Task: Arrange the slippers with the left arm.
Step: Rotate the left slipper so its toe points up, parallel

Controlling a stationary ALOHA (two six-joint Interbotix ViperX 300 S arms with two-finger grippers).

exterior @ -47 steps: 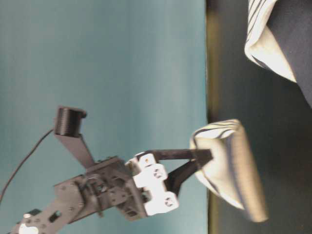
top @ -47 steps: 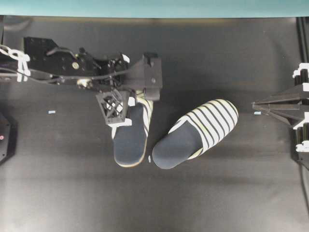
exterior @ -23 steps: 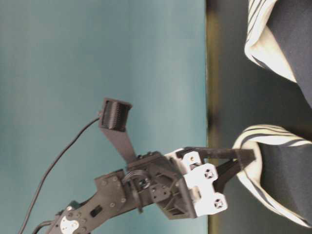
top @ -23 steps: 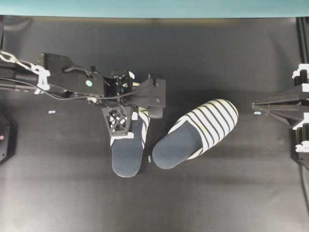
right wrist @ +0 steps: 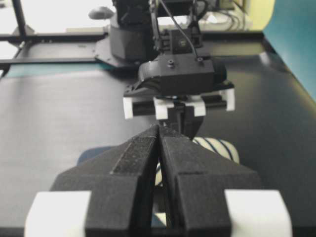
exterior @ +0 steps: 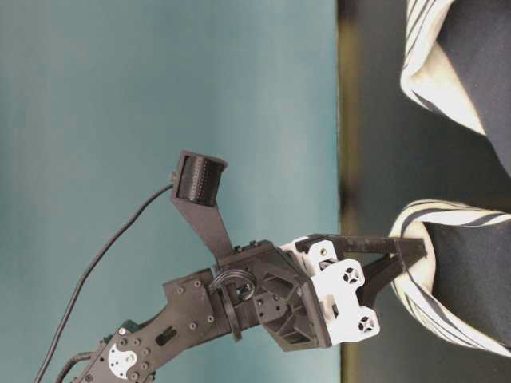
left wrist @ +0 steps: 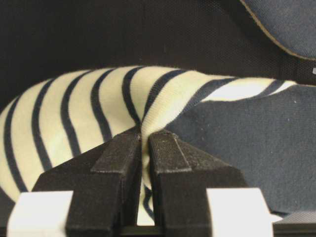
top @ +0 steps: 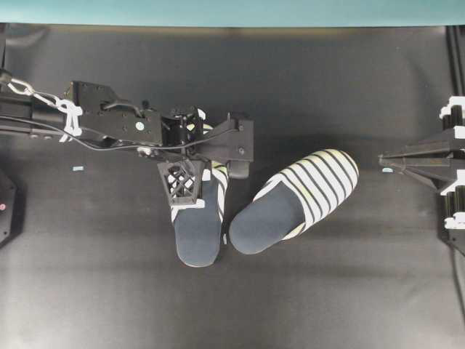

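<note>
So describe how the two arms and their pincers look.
The left arm is black, with exposed cables, white cable ties and a lattice-patterned part by its pincer, whose black wedge fingers sit on white blocks. The right arm is black with white fittings; its pincer is pointed.

A robotics lab setup: a black cloth-covered worktop [top: 109, 291] carries everything, a plain teal backdrop [top: 232, 11] runs along its far edge, and cabled black arm hardware [top: 109, 127] reaches over it from the left side.
</note>
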